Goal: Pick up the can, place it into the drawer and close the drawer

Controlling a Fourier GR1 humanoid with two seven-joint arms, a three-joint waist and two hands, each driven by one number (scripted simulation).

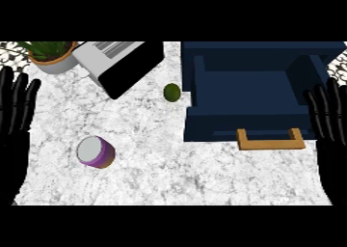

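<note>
A short purple can (96, 152) with a grey lid stands upright on the marble counter (176, 173) at the lower left. The dark blue drawer (247, 99) stands pulled open at the upper right, its wooden handle (271, 140) facing me. My left hand (11, 111) rests open at the left edge, fingers up, well left of the can. My right hand (333, 120) rests open at the right edge, just beside the drawer's right wall. Neither hand touches anything.
A boxy grey appliance with a black front sits at the back, left of the drawer. A potted plant (51, 55) stands in the back left corner. A small green lime-like fruit (172, 91) lies between the appliance and the drawer.
</note>
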